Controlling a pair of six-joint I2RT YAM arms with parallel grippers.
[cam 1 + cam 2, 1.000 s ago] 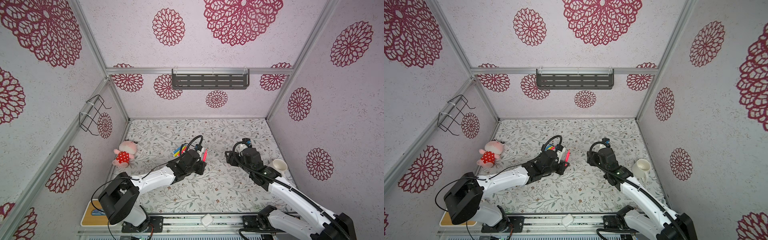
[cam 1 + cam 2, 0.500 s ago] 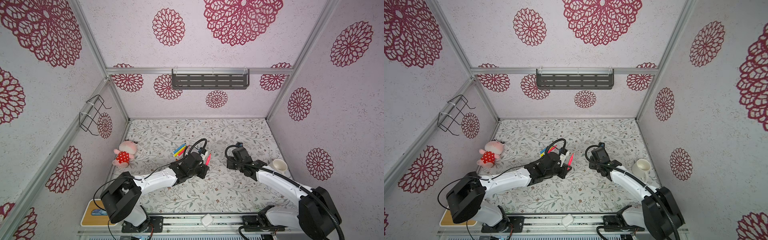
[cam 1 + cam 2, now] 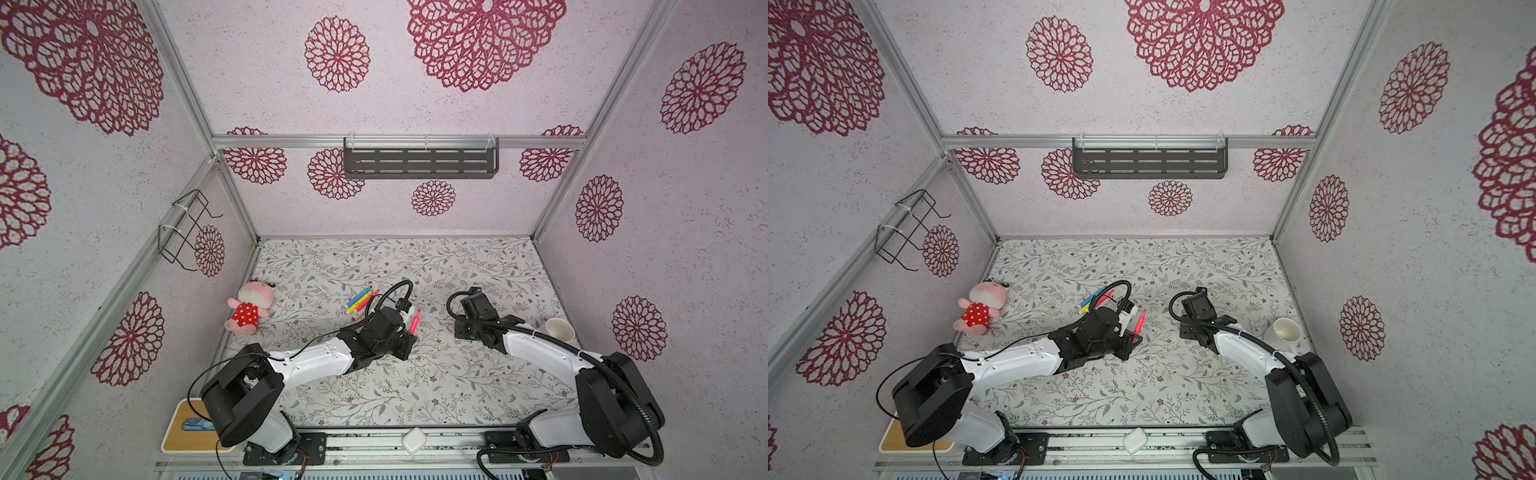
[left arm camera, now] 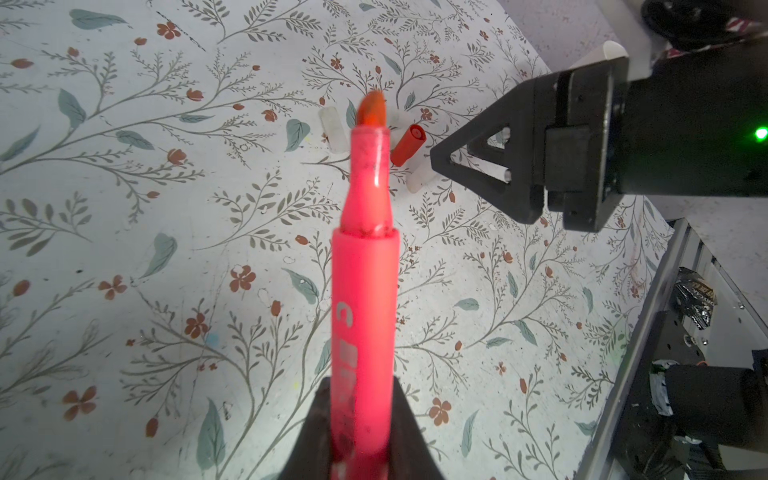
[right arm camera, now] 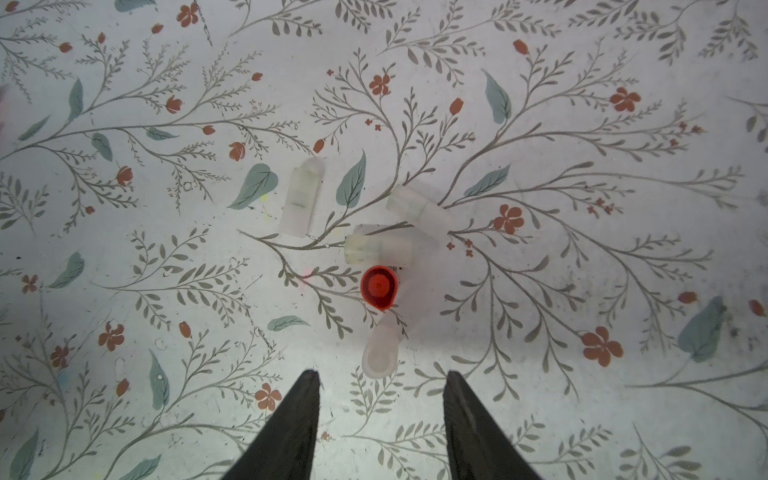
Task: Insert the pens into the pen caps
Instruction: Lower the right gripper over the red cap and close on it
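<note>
Left pincer (image 4: 361, 384) grips the pink pen (image 4: 365, 270); its rear is hidden.

You've got the plush toy (image 3: 248, 309) at middle left in both top views, loose pens (image 3: 359, 300) to its right, mug (image 3: 559, 330) by the right wall.
</note>
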